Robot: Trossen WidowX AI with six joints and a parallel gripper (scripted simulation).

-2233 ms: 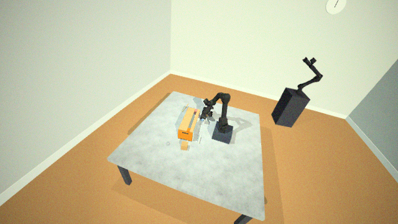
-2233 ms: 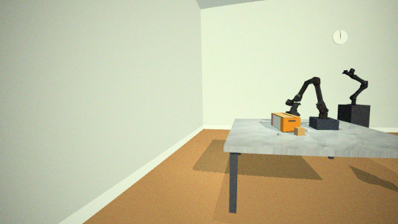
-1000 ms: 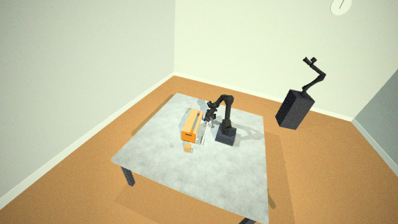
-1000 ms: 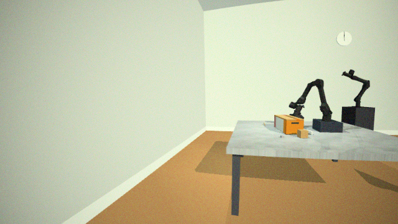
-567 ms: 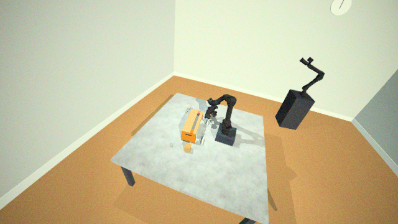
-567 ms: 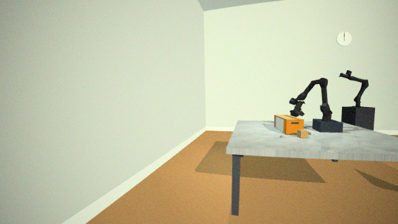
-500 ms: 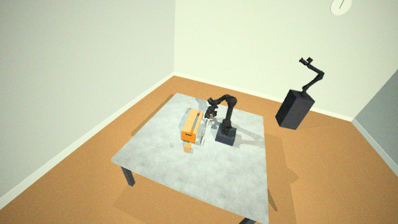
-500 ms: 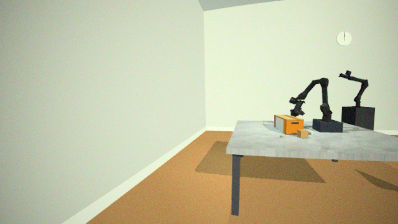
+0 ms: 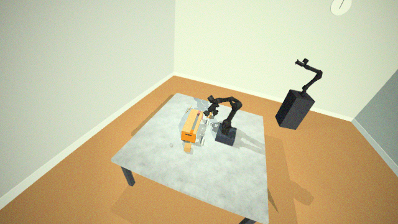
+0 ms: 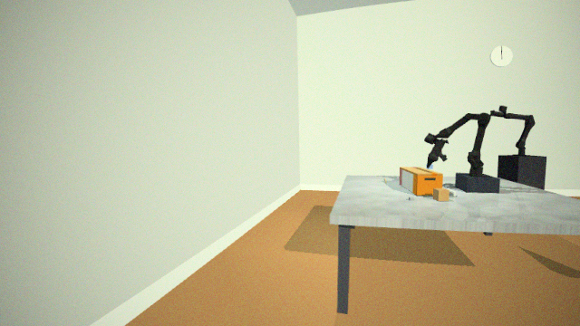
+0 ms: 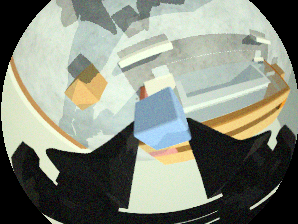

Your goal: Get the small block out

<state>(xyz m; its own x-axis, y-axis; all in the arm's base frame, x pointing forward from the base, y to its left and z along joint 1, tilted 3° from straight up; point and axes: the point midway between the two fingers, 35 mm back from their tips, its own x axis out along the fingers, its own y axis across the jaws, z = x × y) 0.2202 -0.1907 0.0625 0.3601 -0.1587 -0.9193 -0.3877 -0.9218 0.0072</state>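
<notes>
The small blue block (image 10: 430,167) (image 11: 161,117) is between the fingertips of my gripper (image 9: 206,114) (image 10: 429,165) (image 11: 162,123), which is shut on it. The block is tilted in the wrist view and is held above the table, near one end of the orange box (image 9: 188,126) (image 10: 428,184) (image 11: 240,121). It is outside the box, at about the height of the box top or a little above. In the top view the block cannot be made out. The box stands upright on the table (image 9: 217,174) (image 10: 385,208), its clear front hard to see.
A tan block (image 9: 187,147) (image 10: 441,195) stands at the box's near end. Another tan block (image 9: 210,115) (image 11: 86,92) lies beside the gripper's end. Pale bars (image 9: 203,142) (image 11: 145,54) lie along the box's arm side. A small grey item (image 9: 171,145) (image 10: 410,198) lies on the other side.
</notes>
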